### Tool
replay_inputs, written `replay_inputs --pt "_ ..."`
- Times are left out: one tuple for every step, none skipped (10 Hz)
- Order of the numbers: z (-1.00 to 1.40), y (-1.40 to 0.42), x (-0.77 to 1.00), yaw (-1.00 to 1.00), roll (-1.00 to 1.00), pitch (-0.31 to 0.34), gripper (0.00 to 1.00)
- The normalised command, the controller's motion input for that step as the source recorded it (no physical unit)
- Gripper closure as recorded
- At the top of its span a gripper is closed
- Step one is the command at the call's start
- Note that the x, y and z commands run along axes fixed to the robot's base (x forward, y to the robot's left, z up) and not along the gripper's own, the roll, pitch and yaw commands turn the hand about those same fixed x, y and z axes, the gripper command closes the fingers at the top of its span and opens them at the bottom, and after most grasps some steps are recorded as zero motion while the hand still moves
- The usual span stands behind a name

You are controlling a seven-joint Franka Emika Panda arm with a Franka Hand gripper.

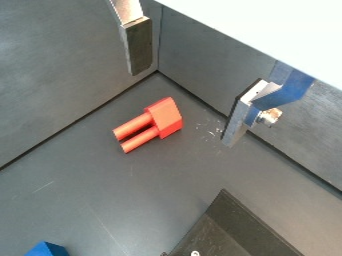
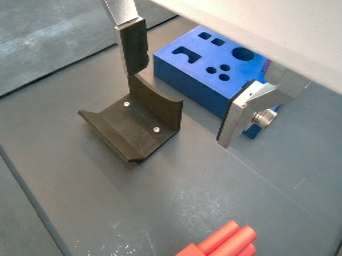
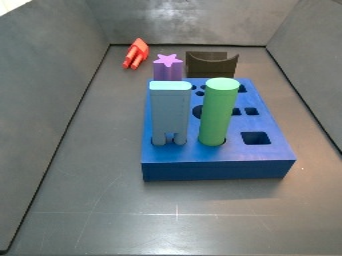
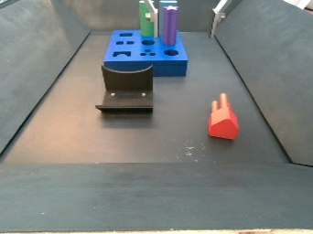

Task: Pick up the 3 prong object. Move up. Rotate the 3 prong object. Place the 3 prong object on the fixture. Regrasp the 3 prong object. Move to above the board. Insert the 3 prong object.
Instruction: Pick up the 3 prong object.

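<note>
The red 3 prong object [image 1: 150, 124] lies flat on the dark floor near a side wall, and shows in both side views [image 3: 136, 54] [image 4: 221, 119]. My gripper [image 1: 191, 85] hangs well above the floor, open and empty, with nothing between its fingers [image 2: 131, 45]. The red piece lies below it and off to one side. The dark fixture [image 2: 134, 125] stands under the gripper's other side, next to the blue board [image 2: 207, 70]. The board [image 3: 221, 150] and the fixture [image 4: 126, 89] also show in the side views.
A green cylinder [image 3: 218, 113], a light blue block [image 3: 168, 113] and a purple star-topped peg [image 3: 167, 66] stand up from the board. Dark walls enclose the floor [image 4: 146, 137] on all sides.
</note>
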Motion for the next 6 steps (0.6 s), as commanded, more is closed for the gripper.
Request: replay_inputs --pt "-0.15 0.14 0.00 0.00 0.00 0.051 0.00" --pt "-0.29 0.25 -0.05 0.00 0.00 0.000 0.00" --pt "-0.39 0.35 -0.06 -0.05 -0.01 0.000 0.00" --pt "-0.39 0.32 -0.08 -0.05 -0.01 0.000 0.00" --pt "-0.33 0.18 -0.15 -0.13 0.00 -0.029 0.00" --pt "-0.28 0.13 -0.22 -0.21 0.00 -0.031 0.00"
